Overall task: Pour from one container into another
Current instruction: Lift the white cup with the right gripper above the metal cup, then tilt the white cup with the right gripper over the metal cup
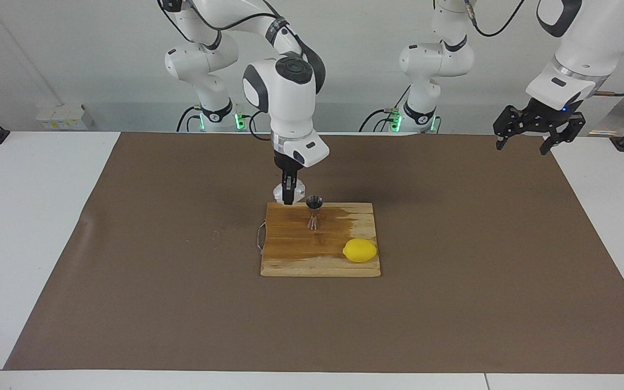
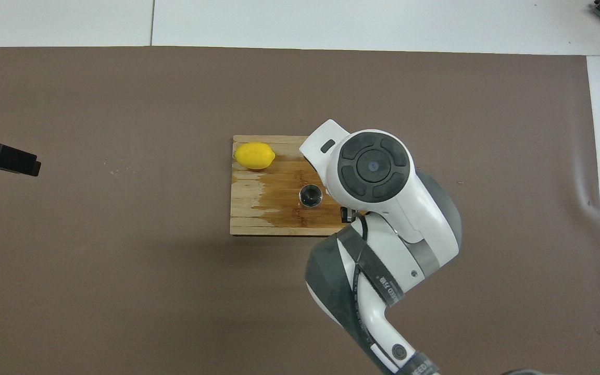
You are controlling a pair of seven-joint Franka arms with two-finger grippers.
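One cup [image 1: 281,192], one jigger [image 1: 314,211], one lemon [image 1: 360,250], one wooden board [image 1: 290,254] and two grippers make up the facing view. The right gripper [image 1: 288,197] hangs over the board's edge nearest the robots, its fingers clenched on the whitish cup, which peeks out pale around the black fingers. The jigger stands upright on the board, its long axis vertical, just beside the cup at about three o'clock from the fingers; its open mouth sits well below the cup, and I judge the two are close but not touching. The coming pour turns on that gap: the cup would need to travel toward three o'clock and tip over the jigger's mouth. The lemon lies at about five o'clock from the jigger, at the board's corner away from the robots. The left gripper [image 1: 533,130] waits high toward the left arm's end of the table, fingers spread and holding nothing; the right arm is far nearer to the jigger.

In the overhead view, one jigger [image 2: 311,196] shows as a dark round mouth on the board [image 2: 258,219]. The right arm's wrist covers the cup and the fingers, which here lie at about three o'clock from the jigger. The lemon [image 2: 254,155] sits at ten o'clock from it. The left gripper [image 2: 3,159] shows only its tip at the frame's edge.
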